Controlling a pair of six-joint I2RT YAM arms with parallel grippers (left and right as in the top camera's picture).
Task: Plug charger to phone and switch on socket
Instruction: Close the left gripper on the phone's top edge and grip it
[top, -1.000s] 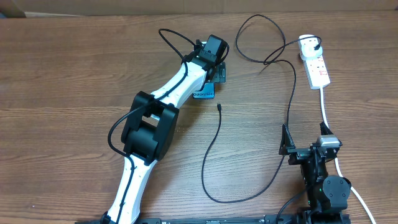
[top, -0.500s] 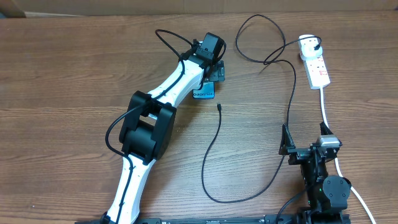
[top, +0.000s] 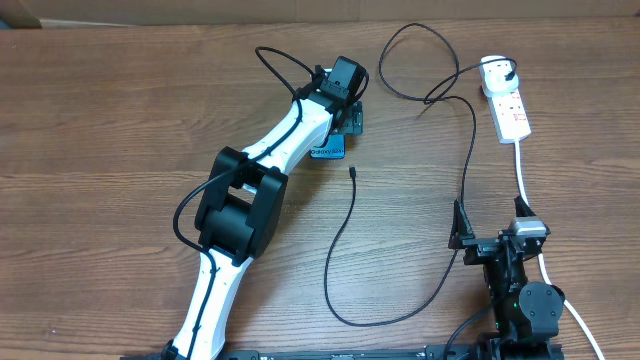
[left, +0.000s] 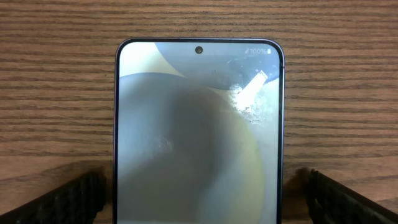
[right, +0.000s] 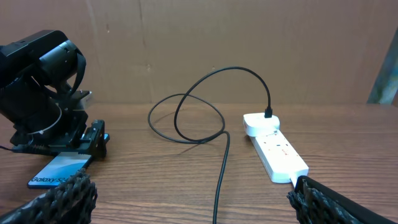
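Note:
The phone (top: 327, 150) lies flat on the table with its blue screen up, mostly hidden under my left gripper (top: 349, 118). In the left wrist view the phone (left: 199, 124) fills the middle, and my left gripper (left: 199, 193) stands open with one finger either side of it, apart from its edges. The charger's black cable (top: 340, 235) ends in a small tip (top: 353, 172) just right of the phone and loops round to a white plug (top: 497, 70) in the socket (top: 511, 108). My right gripper (right: 202, 199) is open and empty, raised near the table's front edge, with the cable (right: 221, 171) running between its fingers.
The socket's thick white cord (top: 523, 175) runs down past my right arm (top: 515, 255). The black cable forms a loop (top: 405, 60) at the back and a wide bend (top: 375, 322) near the front. My left arm (top: 240, 205) crosses the table's middle.
My left wrist shifted slightly left over the phone and came back. Nothing else has moved.

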